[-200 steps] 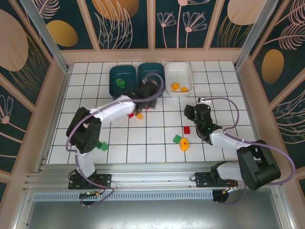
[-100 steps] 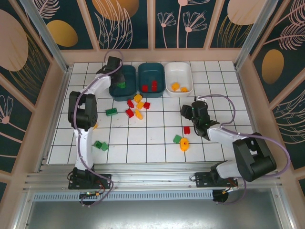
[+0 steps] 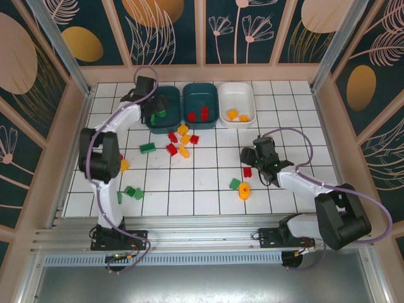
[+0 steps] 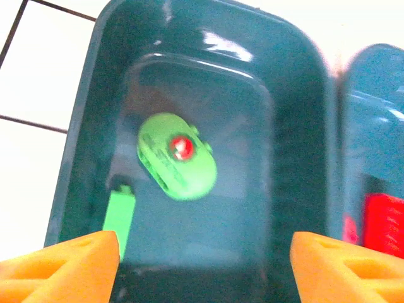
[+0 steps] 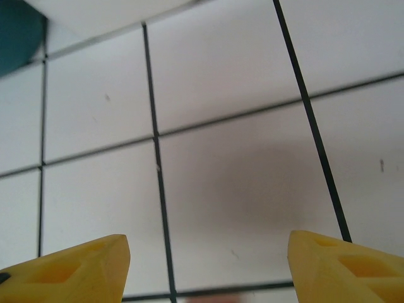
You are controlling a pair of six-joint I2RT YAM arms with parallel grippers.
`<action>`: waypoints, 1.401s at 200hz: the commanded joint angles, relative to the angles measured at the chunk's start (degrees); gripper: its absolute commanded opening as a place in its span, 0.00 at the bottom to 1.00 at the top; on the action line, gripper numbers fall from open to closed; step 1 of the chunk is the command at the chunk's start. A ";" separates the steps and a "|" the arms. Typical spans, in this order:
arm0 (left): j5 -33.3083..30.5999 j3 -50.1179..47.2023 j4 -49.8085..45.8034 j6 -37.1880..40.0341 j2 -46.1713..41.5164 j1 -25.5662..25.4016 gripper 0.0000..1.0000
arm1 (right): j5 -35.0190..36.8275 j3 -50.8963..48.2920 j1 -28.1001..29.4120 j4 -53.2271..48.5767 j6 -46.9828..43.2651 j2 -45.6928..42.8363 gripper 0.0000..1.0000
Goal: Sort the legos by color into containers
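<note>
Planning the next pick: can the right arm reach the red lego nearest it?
Probably yes: the red lego lies by itself close beside the right tool, whose jaws stand open and empty, and nothing sits between them.

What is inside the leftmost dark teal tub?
Inside the leftmost teal tub lie a rounded green lego with a red spot and a narrow green lego by the wall. The orange fingers of the left gripper cover only the tub's near corners, hiding anything there.

Glare is streaking the dark teal plastic tub (image 4: 227,47) beyond the left pincer (image 4: 205,243); soft shadow is dimming the white tiled desk (image 5: 252,183) ahead of the right pincer (image 5: 208,243).
</note>
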 commanded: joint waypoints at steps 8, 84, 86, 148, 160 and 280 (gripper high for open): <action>11.73 -17.73 18.98 -6.60 -15.42 -1.01 0.74 | -1.57 1.58 0.75 -7.65 1.58 1.80 0.68; 15.86 -46.30 32.27 -14.71 -31.91 -5.65 0.75 | -3.97 3.46 4.69 -8.72 -0.99 9.25 0.59; 15.96 -46.57 32.26 -14.76 -32.04 -5.64 0.75 | -3.77 3.49 4.70 -8.73 -0.91 9.47 0.58; 18.63 -49.25 35.01 -16.03 -33.41 -5.76 0.76 | 1.83 7.38 9.72 -10.37 -2.45 12.39 0.24; 18.54 -49.28 35.27 -15.97 -33.67 -5.72 0.76 | 3.38 8.46 10.44 -10.80 -2.72 12.45 0.20; 9.32 -66.99 36.01 -20.87 -46.57 -5.73 0.79 | 1.09 56.52 9.51 -2.10 -14.47 43.14 0.18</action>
